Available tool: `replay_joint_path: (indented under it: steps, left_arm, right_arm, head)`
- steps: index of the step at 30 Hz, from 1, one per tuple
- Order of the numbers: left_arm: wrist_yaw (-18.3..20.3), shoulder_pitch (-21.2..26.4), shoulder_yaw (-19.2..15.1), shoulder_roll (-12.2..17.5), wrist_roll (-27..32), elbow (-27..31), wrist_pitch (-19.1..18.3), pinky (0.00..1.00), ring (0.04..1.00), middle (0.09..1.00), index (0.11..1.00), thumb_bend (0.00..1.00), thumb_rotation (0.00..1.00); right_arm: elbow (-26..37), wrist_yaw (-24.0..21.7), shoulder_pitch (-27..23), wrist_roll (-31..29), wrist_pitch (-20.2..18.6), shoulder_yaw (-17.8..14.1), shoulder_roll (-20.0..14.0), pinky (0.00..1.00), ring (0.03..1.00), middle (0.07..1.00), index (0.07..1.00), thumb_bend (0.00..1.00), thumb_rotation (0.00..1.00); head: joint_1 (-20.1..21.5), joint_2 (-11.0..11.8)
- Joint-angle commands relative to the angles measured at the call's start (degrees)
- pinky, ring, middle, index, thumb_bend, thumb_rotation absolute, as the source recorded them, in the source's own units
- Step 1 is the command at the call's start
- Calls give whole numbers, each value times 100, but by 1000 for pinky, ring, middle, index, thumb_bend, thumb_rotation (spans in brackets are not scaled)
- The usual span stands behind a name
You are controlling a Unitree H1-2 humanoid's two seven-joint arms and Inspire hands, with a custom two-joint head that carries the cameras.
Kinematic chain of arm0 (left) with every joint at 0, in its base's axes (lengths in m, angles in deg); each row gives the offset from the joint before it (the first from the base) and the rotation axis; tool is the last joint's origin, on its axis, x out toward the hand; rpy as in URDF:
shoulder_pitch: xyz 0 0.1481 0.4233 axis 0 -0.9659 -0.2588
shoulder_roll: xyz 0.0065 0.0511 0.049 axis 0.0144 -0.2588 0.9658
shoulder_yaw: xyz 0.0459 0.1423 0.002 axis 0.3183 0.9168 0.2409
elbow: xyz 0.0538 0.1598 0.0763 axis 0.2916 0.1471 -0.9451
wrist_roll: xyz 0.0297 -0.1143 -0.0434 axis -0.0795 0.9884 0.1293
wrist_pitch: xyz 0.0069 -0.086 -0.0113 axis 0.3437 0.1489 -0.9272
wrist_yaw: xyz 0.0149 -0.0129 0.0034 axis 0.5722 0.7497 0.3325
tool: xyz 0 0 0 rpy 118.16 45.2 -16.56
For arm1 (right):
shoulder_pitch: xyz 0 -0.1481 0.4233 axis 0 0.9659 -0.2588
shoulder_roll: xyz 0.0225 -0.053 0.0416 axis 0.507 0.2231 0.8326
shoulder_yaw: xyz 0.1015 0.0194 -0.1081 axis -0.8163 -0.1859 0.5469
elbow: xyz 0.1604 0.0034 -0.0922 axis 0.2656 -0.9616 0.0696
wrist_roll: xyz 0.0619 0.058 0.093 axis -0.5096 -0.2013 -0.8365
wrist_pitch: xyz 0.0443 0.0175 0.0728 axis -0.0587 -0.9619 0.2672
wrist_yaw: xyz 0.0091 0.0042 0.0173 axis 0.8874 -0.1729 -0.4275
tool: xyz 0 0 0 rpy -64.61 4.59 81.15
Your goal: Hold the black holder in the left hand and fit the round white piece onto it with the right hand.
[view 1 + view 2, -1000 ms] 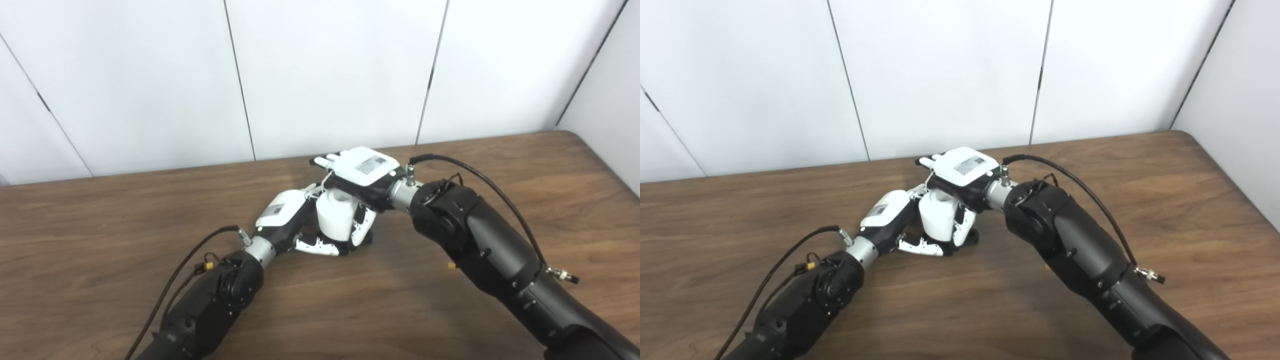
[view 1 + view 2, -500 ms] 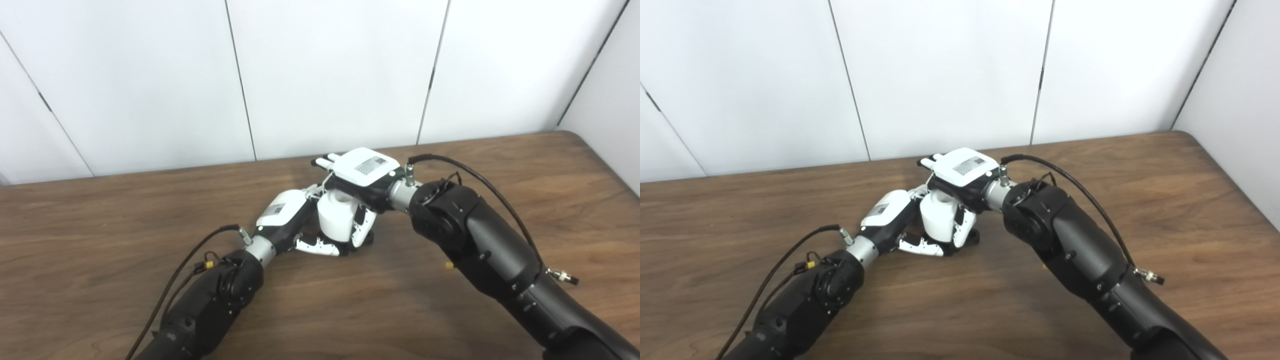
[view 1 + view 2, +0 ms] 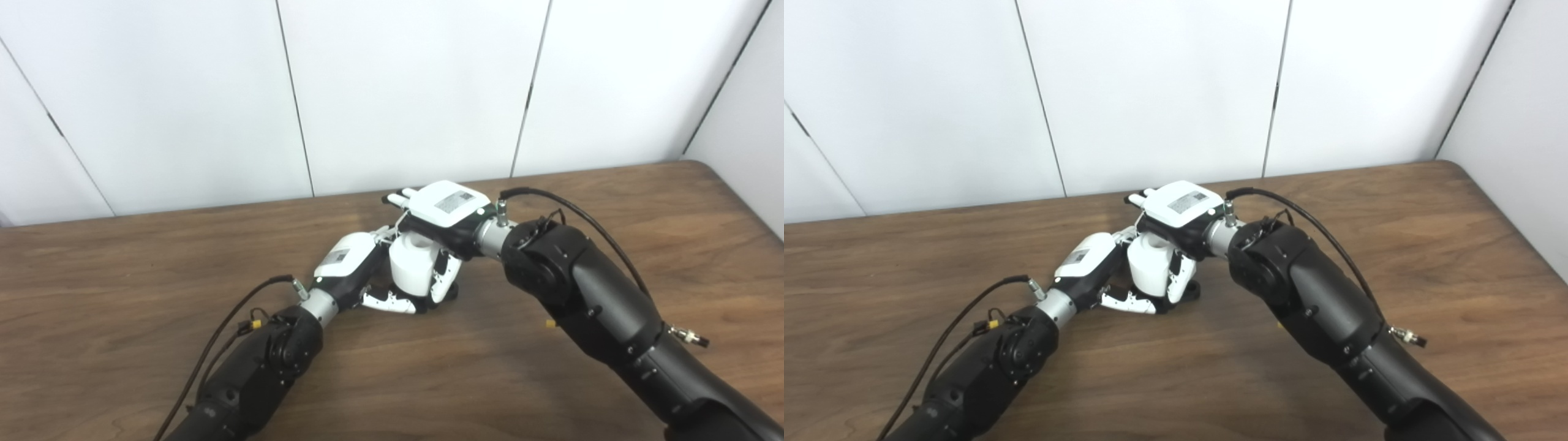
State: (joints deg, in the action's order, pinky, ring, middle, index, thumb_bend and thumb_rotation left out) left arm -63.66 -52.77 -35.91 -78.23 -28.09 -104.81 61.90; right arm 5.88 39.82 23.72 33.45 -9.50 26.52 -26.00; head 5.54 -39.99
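The round white piece (image 3: 411, 267) stands upright at the middle of the table, a white cylinder with a hollow top. It sits over the black holder (image 3: 451, 292), of which only a dark base edge shows under it. My left hand (image 3: 350, 263) is shut around the base from the left, thumb lying along the front. My right hand (image 3: 442, 214) comes from the right and lies palm-down over the white piece, fingers stretched out to the left and thumb down its side. Both hands touch the stack.
The brown wooden table (image 3: 122, 294) runs to a rounded right corner (image 3: 723, 177). White wall panels (image 3: 404, 86) stand just behind the hands. Black cables loop off both forearms. Nothing else lies on the table.
Almost nothing. My right forearm has shifted very slightly; both hands and the white piece stay where they were.
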Motion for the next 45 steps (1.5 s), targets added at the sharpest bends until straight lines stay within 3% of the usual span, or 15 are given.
replay_joint_path:
  steps: [1, 11, 17, 24, 40, 45]
  left_arm:
    - [798, -457, 289, 56, -239, -394, -355, 940, 971, 943, 482, 525, 65]
    - [797, -438, 300, 57, -257, -424, -357, 923, 969, 946, 482, 525, 65]
    - [840, -429, 277, 50, -227, -409, -415, 920, 970, 942, 482, 525, 64]
    - [775, -397, 282, 27, -243, -491, -361, 919, 961, 939, 482, 525, 64]
    - [782, -395, 287, 16, -241, -503, -362, 913, 966, 937, 482, 525, 64]
    - [780, -402, 261, 12, -211, -501, -368, 940, 975, 935, 482, 525, 64]
  right_arm:
    - [83, -166, -185, -23, 6, -33, -117, 971, 1000, 1000, 1000, 1000, 285]
    - [127, -389, -395, -262, -24, -136, -152, 947, 1000, 1000, 1000, 1000, 279]
    - [79, -976, -845, -575, -143, -201, -214, 983, 1000, 1000, 1000, 1000, 290]
    - [49, -1539, -1210, -467, -263, -135, -229, 974, 1000, 1000, 1000, 1000, 281]
    - [86, -1661, -1237, -474, -235, -106, -319, 963, 997, 1000, 1000, 1000, 279]
    - [161, -1985, -1259, -507, -372, -108, -404, 977, 1000, 1000, 1000, 1000, 248]
  head:
    - [4, -6]
    - [0, -21]
    - [-4, -20]
    - [6, -10]
    - [17, -18]
    - [14, -13]
